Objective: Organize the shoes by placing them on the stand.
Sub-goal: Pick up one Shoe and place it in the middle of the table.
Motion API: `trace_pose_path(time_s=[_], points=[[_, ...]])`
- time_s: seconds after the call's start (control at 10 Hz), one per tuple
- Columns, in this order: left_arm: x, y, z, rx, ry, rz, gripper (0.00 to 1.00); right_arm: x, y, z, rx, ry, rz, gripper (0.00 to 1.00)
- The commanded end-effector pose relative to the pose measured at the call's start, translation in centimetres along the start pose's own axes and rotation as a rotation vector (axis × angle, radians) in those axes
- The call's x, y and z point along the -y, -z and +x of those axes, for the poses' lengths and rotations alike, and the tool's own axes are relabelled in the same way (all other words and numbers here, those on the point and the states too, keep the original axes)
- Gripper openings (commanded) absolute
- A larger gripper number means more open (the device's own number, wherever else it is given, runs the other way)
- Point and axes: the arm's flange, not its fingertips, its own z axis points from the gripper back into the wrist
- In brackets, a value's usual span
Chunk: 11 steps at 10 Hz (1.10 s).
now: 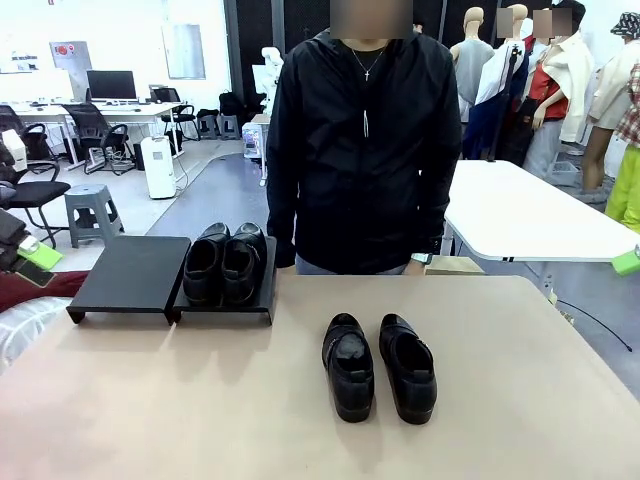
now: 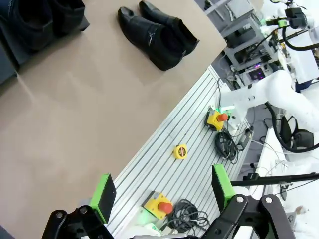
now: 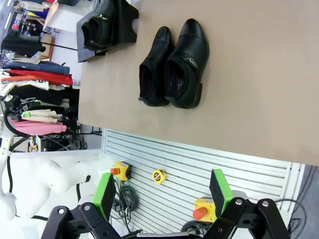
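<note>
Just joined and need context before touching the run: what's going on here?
Nothing is being handled at this moment. One pair of shoes sits on the right platform of the stand; its left platform is bare. The second pair lies side by side in the middle of the table, not yet on the stand. The left gripper and right gripper hang open near the robot's edge, holding nothing. A person stands at the far side, not touching the shoes.
</note>
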Motion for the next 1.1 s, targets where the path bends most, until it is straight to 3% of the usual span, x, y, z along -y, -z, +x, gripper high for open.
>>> trace_pose_path(time_s=[0.0, 0.2, 0.3, 0.5, 0.7, 0.9, 1.0], points=[[-0.1, 0.0, 0.0, 0.01, 0.025, -0.024, 1.0, -0.1, -0.2, 0.2, 0.003, -0.013, 0.025, 1.0], [-0.1, 0.0, 0.0, 0.01, 0.025, -0.024, 1.0, 0.0, 0.0, 0.0, 0.0, 0.0, 0.0, 1.0], [-0.1, 0.0, 0.0, 0.01, 0.025, -0.024, 1.0, -1.5, 0.0, -0.9, 0.005, 0.057, -0.082, 1.0], [-0.1, 0.0, 0.0, 0.01, 0.025, -0.024, 1.0, -11.1, 11.2, 2.4, -0.156, -0.062, -0.214, 1.0], [-0.1, 0.0, 0.0, 0.01, 0.025, -0.024, 1.0, -17.6, 23.9, 3.2, -0.245, -0.143, -0.359, 1.0], [-0.1, 0.0, 0.0, 0.01, 0.025, -0.024, 1.0, -19.7, 32.4, 1.0, -0.284, -0.226, -0.464, 1.0], [-0.1, 0.0, 0.0, 0.01, 0.025, -0.024, 1.0, -19.5, 32.3, 0.9, -0.245, -0.225, -0.482, 1.0]])
